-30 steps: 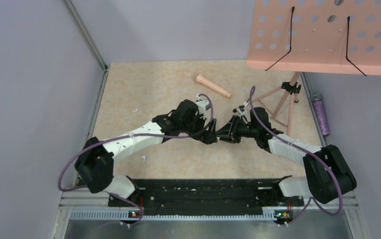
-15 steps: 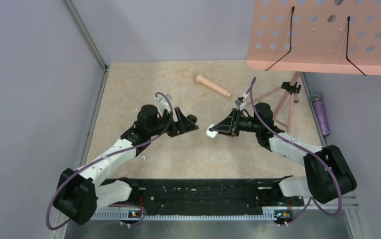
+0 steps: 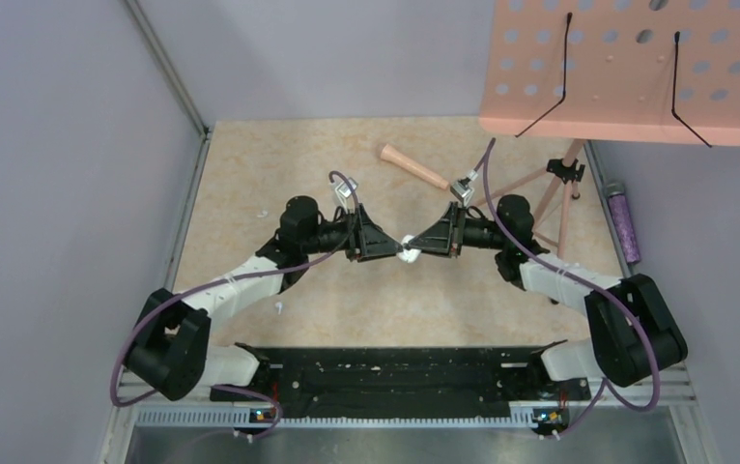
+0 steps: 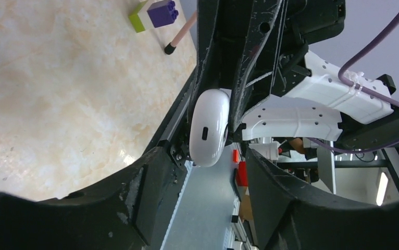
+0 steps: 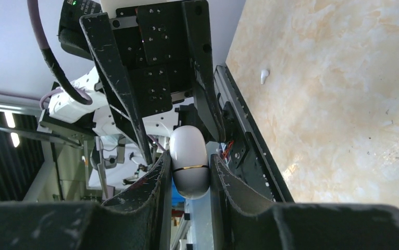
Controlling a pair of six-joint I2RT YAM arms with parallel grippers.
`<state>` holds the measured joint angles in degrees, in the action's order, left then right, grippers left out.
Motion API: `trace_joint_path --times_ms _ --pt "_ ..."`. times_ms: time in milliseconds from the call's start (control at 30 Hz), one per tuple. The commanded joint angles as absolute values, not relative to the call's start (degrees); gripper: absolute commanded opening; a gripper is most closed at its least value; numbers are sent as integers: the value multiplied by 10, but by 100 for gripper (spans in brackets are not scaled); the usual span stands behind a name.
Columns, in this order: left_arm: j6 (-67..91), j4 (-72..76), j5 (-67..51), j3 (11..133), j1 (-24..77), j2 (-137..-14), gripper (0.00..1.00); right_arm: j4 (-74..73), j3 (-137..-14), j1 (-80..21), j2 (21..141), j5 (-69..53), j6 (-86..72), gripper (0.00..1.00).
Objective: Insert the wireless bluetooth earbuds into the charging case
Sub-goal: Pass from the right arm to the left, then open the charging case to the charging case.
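Two tools meet above worktop (image 3: 250, 164). Right tool (image 3: 417, 249) clamped on case (image 5: 189, 161), long side pointing straight at left tool (image 3: 395, 253). Left tool's fingers (image 4: 150, 179) apart, either side of case's free end. Buds lie on worktop beside left arm (image 3: 241, 275), well apart from case.

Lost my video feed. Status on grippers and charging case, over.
Right gripper shut on glossy white oval charging case, lid closed. Left gripper open, fingers straddling case. Two tiny white plastic earbuds loose on beige tabletop. Nothing blocking.
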<state>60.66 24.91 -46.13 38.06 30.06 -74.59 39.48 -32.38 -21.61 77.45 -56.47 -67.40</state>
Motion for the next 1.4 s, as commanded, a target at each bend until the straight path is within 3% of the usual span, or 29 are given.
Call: trace_joint_path --times_ms 0,300,400,500,533,600,633,700,1367 --pt "614 302 -488 409 311 -760 60 448 -354 -221 782 -588 -683 0" --pt "616 304 -486 424 324 -778 44 449 -360 -233 782 -590 -683 0" --pt "619 307 -483 425 328 -784 30 443 -362 -234 779 -590 -682 0" --pt "624 310 -478 425 328 -784 1 422 -363 -234 773 -590 -674 0" --pt "626 310 -474 424 328 -783 0 401 -366 -234 770 -589 -661 6" --pt "628 307 -458 419 327 -776 0 336 -371 -233 755 -574 -624 32" --pt "629 307 -449 416 325 -771 0 305 -372 -234 744 -560 -607 40" --pt "639 313 -438 407 322 -763 0 265 -368 -232 722 -530 -586 48" --pt "712 412 -453 398 302 -738 0 368 -281 -187 693 -514 -663 49"
